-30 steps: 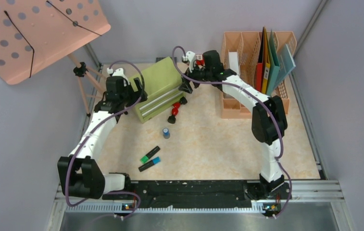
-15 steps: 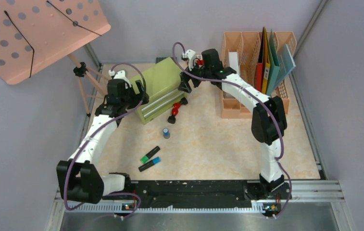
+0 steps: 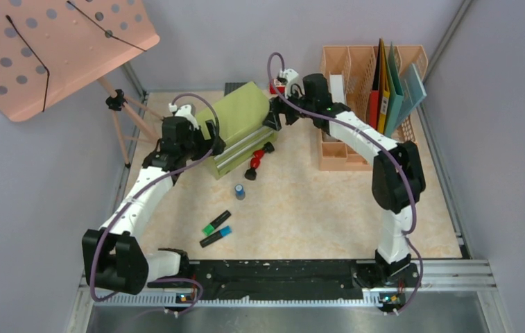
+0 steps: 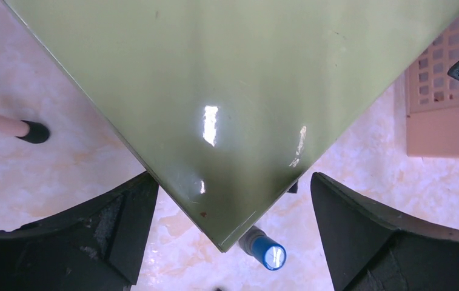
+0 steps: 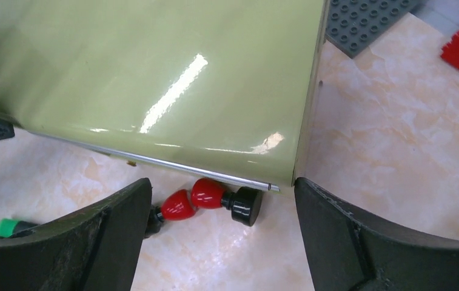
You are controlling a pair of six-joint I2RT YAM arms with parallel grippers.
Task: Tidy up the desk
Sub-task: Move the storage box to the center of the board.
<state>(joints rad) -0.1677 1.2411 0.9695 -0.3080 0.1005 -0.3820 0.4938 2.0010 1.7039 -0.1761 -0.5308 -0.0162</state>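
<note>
The desk [image 3: 315, 208] is a beige marble-patterned tabletop. Toward its back, left of centre, stands a green drawer cabinet [image 3: 242, 125], turned at an angle. My left gripper [image 3: 211, 136] is open and straddles the cabinet's near left corner [image 4: 227, 236]; the left finger [image 4: 123, 224] lies close against the cabinet's edge. My right gripper [image 3: 273, 119] is open at the cabinet's right corner [image 5: 290, 176], its right finger [image 5: 360, 242] just beside that corner. Neither gripper holds anything.
Two red stamps with black knobs [image 5: 205, 197] lie by the cabinet front. A blue-capped cylinder [image 4: 268, 251], green highlighter [image 3: 216, 223] and blue highlighter [image 3: 216, 236] lie toward the desk's front left. A peach file organizer [image 3: 370, 104] stands back right, a peach perforated board [image 3: 51, 41] on a tripod at left.
The cabinet has shifted right. Both grippers moved right with it, and the right gripper's jaws have spread wider.
</note>
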